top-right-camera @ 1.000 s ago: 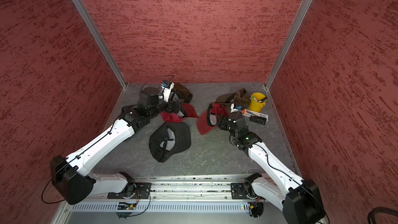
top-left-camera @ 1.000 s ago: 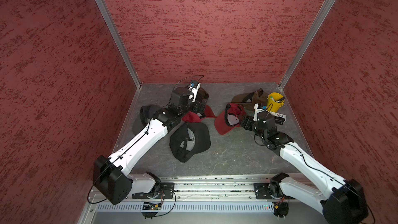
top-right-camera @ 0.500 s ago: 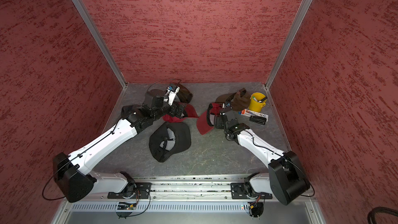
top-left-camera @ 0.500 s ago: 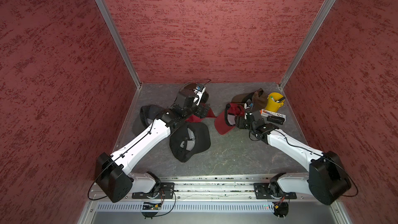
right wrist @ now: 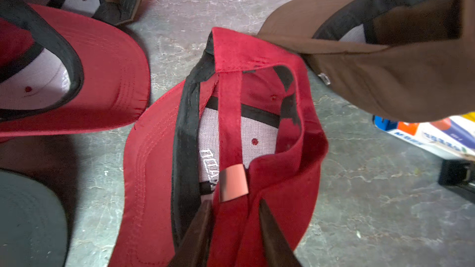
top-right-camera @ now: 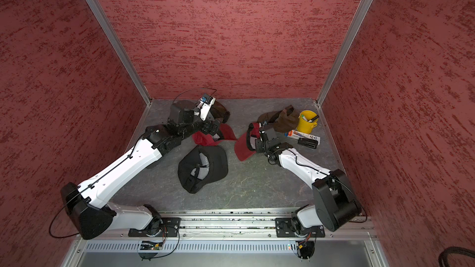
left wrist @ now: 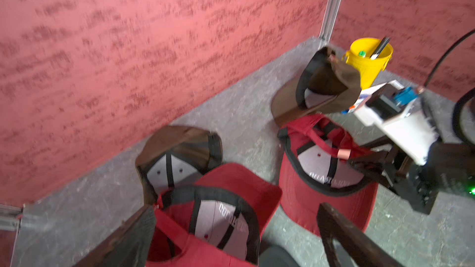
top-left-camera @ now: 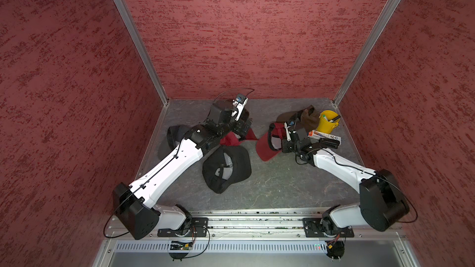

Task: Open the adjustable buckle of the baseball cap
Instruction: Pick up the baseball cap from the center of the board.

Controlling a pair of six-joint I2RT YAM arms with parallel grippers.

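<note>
A red baseball cap (top-left-camera: 266,147) (top-right-camera: 241,147) (right wrist: 154,175) lies upside down right of centre in both top views. Its red back strap carries a copper-coloured metal buckle (right wrist: 233,183) (left wrist: 343,154). My right gripper (right wrist: 235,205) (top-left-camera: 277,142) is shut on the red strap fabric just below the buckle, one finger on each side. My left gripper (left wrist: 236,209) (top-left-camera: 241,134) hangs open over a second red cap (left wrist: 231,175) near the back wall, with nothing between its fingers.
A black cap (top-left-camera: 226,170) lies upside down in the middle. One brown cap (top-left-camera: 305,119) leans on the red cap, another brown cap (left wrist: 177,147) lies under the left wrist. A yellow bucket (top-left-camera: 327,124), a printed box (top-left-camera: 324,135) and a black item (top-left-camera: 329,142) fill the back right corner.
My right arm has folded lower and reached in toward the red cap, and its fingers have closed on the strap. The left wrist has risen and turned a little, still open.
</note>
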